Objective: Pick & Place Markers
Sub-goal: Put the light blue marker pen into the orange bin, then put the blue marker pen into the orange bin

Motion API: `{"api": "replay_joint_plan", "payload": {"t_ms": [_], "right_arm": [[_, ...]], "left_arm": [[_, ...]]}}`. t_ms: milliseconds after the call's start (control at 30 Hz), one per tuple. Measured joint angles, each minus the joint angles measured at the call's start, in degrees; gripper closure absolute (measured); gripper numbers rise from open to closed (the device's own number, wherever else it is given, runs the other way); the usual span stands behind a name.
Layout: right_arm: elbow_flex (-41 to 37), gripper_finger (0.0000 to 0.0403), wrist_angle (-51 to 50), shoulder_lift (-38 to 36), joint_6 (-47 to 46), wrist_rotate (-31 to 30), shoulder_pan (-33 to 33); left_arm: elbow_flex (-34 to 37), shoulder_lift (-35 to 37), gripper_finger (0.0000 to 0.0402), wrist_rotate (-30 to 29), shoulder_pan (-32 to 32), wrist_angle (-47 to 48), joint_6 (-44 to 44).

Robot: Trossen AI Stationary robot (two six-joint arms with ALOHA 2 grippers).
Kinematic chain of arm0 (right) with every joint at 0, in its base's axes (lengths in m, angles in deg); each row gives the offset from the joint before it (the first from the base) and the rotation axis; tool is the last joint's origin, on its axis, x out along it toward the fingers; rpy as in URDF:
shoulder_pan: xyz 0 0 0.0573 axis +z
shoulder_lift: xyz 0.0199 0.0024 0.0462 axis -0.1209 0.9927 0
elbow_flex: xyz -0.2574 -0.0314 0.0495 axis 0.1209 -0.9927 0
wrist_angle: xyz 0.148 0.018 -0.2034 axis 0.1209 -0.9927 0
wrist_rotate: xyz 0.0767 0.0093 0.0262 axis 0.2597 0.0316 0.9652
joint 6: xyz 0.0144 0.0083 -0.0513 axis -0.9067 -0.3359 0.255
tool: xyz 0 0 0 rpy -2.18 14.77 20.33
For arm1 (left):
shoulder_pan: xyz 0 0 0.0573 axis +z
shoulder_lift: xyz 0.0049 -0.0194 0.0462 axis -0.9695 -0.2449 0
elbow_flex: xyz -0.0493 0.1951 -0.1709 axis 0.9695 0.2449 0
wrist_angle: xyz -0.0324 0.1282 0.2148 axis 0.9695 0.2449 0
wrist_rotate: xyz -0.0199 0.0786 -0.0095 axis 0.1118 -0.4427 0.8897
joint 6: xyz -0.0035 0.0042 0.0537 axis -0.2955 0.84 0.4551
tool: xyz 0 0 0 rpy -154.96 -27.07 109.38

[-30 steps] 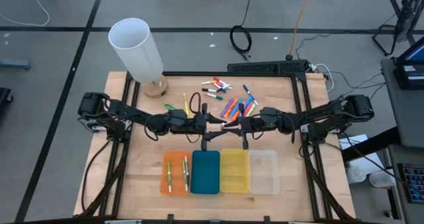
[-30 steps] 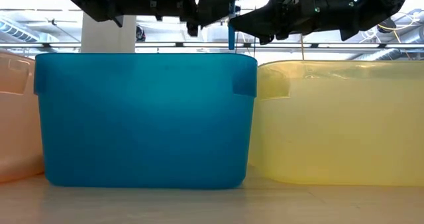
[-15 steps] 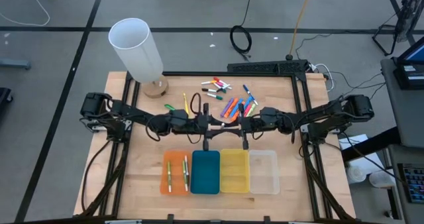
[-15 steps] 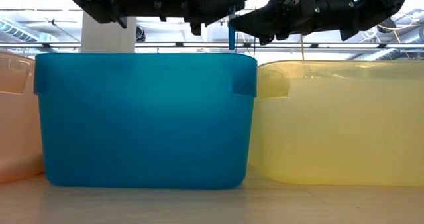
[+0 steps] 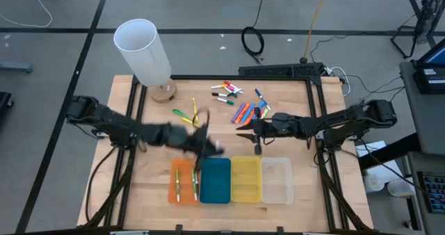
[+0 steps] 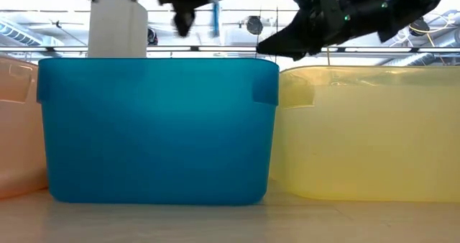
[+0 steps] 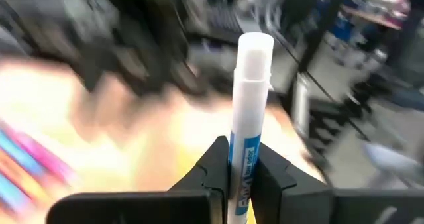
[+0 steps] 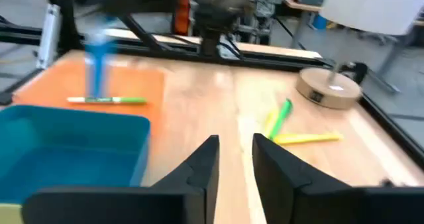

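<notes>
My left gripper [image 7: 242, 154] is shut on a blue marker [image 7: 252, 71] with a white cap. It hangs over the far end of the blue tray [image 5: 215, 181]; in the low view the marker [image 6: 215, 16] stands upright above the tray's rim. My right gripper [image 8: 233, 148] is open with nothing between its fingers, above the table just beyond the yellow tray [image 5: 246, 179]. More markers [image 5: 247, 112] lie in loose heaps at the table's far side. Three markers [image 5: 186, 184] lie in the orange tray [image 5: 174, 193]. My left gripper pinches the marker's barrel at its blue label [image 7: 242, 159] between its two fingers. The fingers come about level and lie across the marker. The marker stands upright in the hold with its white cap [image 7: 255, 48] on top, lifted clear above the trays.
A clear tray [image 5: 277, 180] ends the row of trays on the right. A white cylinder [image 5: 142, 51] on a round wooden base stands at the far left corner. A green and two yellow markers [image 5: 189, 115] lie on the wood, left of centre.
The blue marker has passed from my right gripper to my left. The left shut on it, the right opened and let go. The left gripper then swung fast toward the table's near left, carrying the upright marker over the blue tray's far end.
</notes>
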Motion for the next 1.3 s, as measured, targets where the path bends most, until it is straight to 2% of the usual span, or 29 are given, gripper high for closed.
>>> {"api": "replay_joint_plan", "payload": {"t_ms": [100,300,400,467,533,600,800,1000,1167,1300], "right_arm": [[0.11,0.0309,-4.99,-2.64,-0.17,-0.57,0.04],[0.09,0.0308,-9.78,-7.89,-1.95,-0.6,1.0],[0.04,0.0311,-10.43,-9.86,-1.74,-0.6,1.93],[0.09,0.0313,-9.61,-10.81,-1.4,-0.6,2.34],[0.07,0.0313,-10.11,-11.74,-1.2,-0.43,2.66],[0.07,0.0312,-10.2,-12.18,-1.11,-0.42,2.68],[0.07,0.0301,-10.58,-12.49,0.86,-0.41,2.66],[0.07,0.0296,-11.87,-12.47,1.37,-0.53,2.66],[0.07,0.0297,-11.92,-12.47,-0.18,-0.56,2.66],[0.07,0.0294,-12.0,-12.47,-0.24,-0.6,2.66]], "left_arm": [[4.82,3.06,0.0368,-7.68,-8.32,1.3,-10.11],[13.15,5.9,0.0368,-30.65,-26.29,2.24,-32.79],[15.84,5.79,0.0368,-39.94,-32.48,4.81,-45.81],[17.75,5.25,0.0368,-46.21,-35.24,7.0,-51.38],[18.66,5.18,0.0363,-49.65,-36.94,6.66,-53.71],[18.99,5.31,0.0333,-49.65,-37.62,6.23,-54.71],[19.1,5.25,0.0223,-46.81,-37.92,5.64,-54.08],[19.1,5.25,0.0158,-46.85,-36.79,3.39,-47.66],[19.08,7.65,0.013,-46.86,-33.0,-3.65,-32.99],[19.08,13.61,0.0118,-46.9,-28.92,-9.03,-14.41]]}}
